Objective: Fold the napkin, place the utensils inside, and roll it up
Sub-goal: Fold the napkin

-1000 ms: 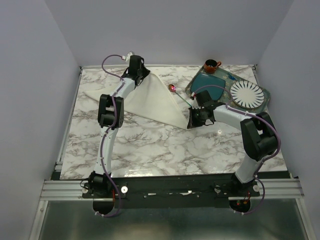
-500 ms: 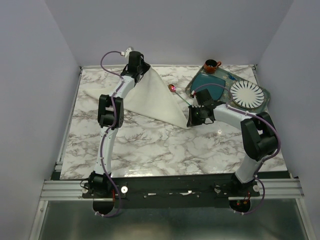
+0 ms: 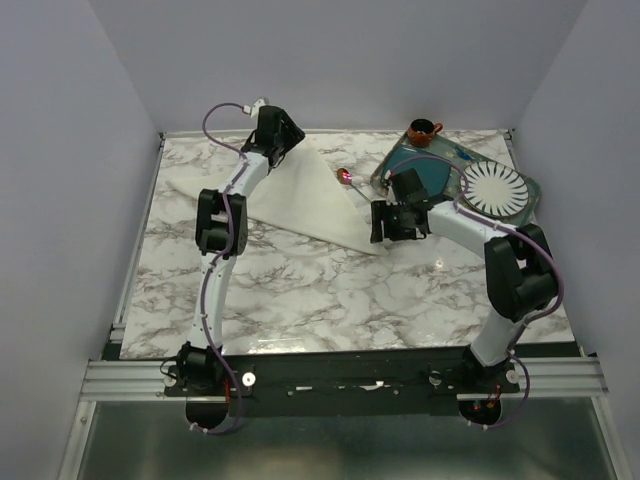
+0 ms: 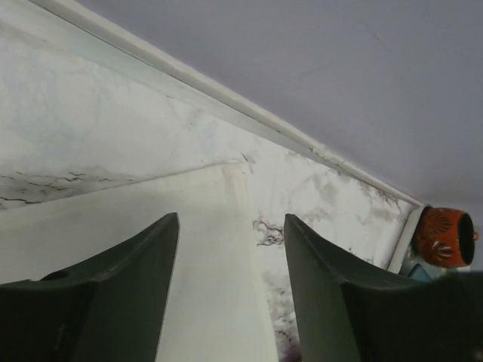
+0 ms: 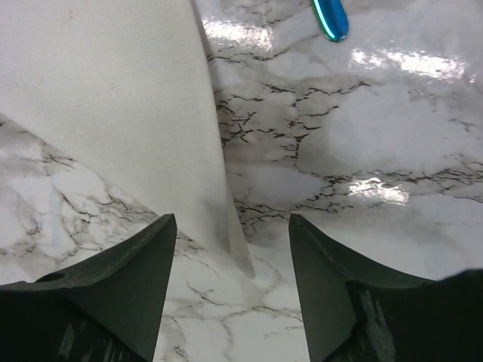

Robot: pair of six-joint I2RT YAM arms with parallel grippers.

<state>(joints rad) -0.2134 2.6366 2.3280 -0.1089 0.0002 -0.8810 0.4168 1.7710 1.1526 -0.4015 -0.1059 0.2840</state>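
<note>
The cream napkin (image 3: pixel 300 195) lies folded flat on the marble table, a long wedge from the far left to the centre right. My left gripper (image 3: pixel 289 135) hovers open above the napkin's far corner (image 4: pixel 232 170), with nothing between its fingers (image 4: pixel 143 256). My right gripper (image 3: pixel 377 222) stands open over the near right corner (image 5: pixel 240 253), and cloth (image 5: pixel 113 90) spreads away to the left of it. The spoon (image 3: pixel 346 177) lies on the table just right of the napkin. Only its teal handle tip (image 5: pixel 330 16) shows in the right wrist view.
At the far right stands a clear tray (image 3: pixel 530 195) bearing a white ribbed plate (image 3: pixel 492 188) and a teal dish (image 3: pixel 420 170). A small brown cup (image 3: pixel 422 131) sits in its far left corner, also seen as a cup (image 4: pixel 445 235) near the back rail.
Both grippers have opened and let go of the napkin corners. The lifted cloth has settled flat on the table. The right gripper has drawn slightly up and away.
</note>
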